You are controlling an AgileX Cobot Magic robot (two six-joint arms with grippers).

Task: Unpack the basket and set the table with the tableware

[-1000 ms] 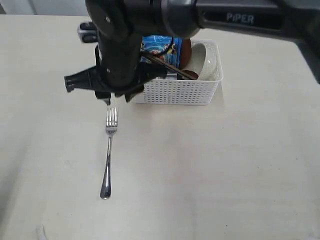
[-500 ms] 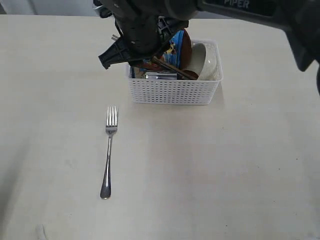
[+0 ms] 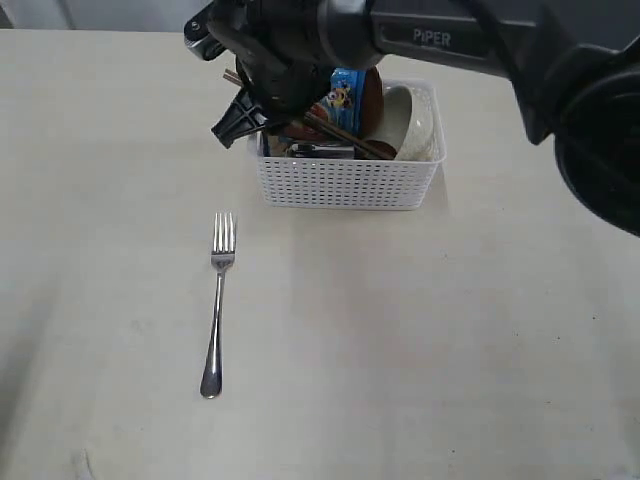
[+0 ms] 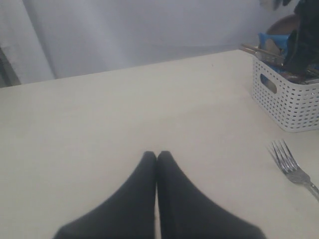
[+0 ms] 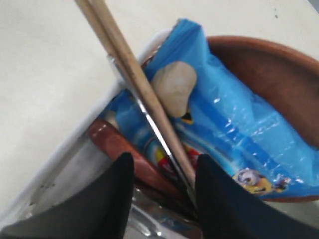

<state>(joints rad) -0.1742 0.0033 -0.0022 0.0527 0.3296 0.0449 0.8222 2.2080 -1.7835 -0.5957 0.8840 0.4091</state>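
The white basket (image 3: 345, 180) stands at the table's far middle. It holds an off-white bowl (image 3: 412, 120), a brown plate (image 3: 373, 98), a blue snack packet (image 3: 346, 88) and brown chopsticks (image 3: 345, 136). My right gripper (image 5: 164, 160) is open over the basket's left end. The chopsticks (image 5: 127, 67), a thin steel knife (image 5: 155, 127) and the dark red spoon (image 5: 122, 148) lie between its fingers. A steel cup (image 5: 154, 224) shines below them. The fork (image 3: 218, 300) lies alone on the table (image 3: 420, 330). My left gripper (image 4: 157, 155) is shut and empty, well above the table.
The right arm (image 3: 330, 35) stretches across the back of the exterior view and hides the basket's far left corner. In the left wrist view the basket (image 4: 289, 102) and the fork (image 4: 291, 169) are off to one side.
The right arm has moved from just above the fork's tines back over the basket's left end and lowered its open fingers among the cutlery. The fork has stayed where it lay.
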